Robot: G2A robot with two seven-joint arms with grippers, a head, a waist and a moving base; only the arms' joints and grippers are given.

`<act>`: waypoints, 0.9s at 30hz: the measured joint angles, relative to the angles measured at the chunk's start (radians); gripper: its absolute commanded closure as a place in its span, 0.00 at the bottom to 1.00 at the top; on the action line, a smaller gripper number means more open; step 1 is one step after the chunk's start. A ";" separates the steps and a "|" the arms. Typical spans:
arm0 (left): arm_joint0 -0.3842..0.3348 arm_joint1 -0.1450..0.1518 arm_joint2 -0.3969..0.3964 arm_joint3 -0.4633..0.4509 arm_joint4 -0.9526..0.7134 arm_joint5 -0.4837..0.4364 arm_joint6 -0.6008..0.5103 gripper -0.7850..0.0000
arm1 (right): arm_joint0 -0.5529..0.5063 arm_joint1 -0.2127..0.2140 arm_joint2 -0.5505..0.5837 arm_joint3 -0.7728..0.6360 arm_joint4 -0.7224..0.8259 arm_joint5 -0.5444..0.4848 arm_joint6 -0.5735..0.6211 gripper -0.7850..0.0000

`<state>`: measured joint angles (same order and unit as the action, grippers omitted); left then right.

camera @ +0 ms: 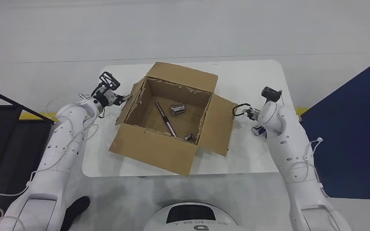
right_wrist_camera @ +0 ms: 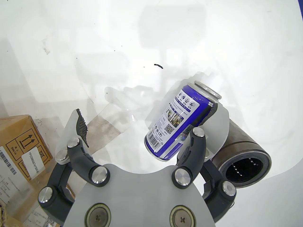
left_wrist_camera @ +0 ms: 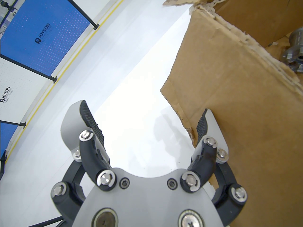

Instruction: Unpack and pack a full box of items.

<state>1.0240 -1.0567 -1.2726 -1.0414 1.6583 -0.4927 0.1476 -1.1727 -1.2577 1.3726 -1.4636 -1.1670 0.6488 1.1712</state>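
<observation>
The cardboard box [camera: 153, 149] stands open in the middle of the white table [camera: 254, 75] with all four flaps spread outward. On its floor lie a slender rod [camera: 165, 118], a grey metal part [camera: 177, 108] to the right of the rod's far end, and a smaller metal piece [camera: 189, 137] by the near right corner. The left gripper [camera: 121, 98] sits at the outer edge of the box's left flap [left_wrist_camera: 236, 100]. Its fingers are spread wide with nothing between them, and one finger pad [left_wrist_camera: 202, 121] lies right at the torn edge of that flap; whether it touches the cardboard cannot be told. To the right of the box, the right gripper [camera: 240, 110] hovers just off the right flap, also wide open and gripping nothing. A blue spray can [right_wrist_camera: 180, 119] lies on its side on the table close against one of its fingers [right_wrist_camera: 214, 109], well apart from the other. A grey metal cylinder [right_wrist_camera: 243, 152], hollow at the end, lies just beyond that same finger.
</observation>
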 measured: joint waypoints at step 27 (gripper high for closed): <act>0.000 0.000 0.000 0.000 0.000 0.000 0.000 0.00 | -0.020 -0.026 0.075 -0.041 -0.061 -0.007 0.007 1.00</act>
<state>1.0240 -1.0567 -1.2726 -1.0414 1.6583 -0.4927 0.1476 -1.1929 -1.2840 1.4477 -1.5047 -1.2284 0.6417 1.1778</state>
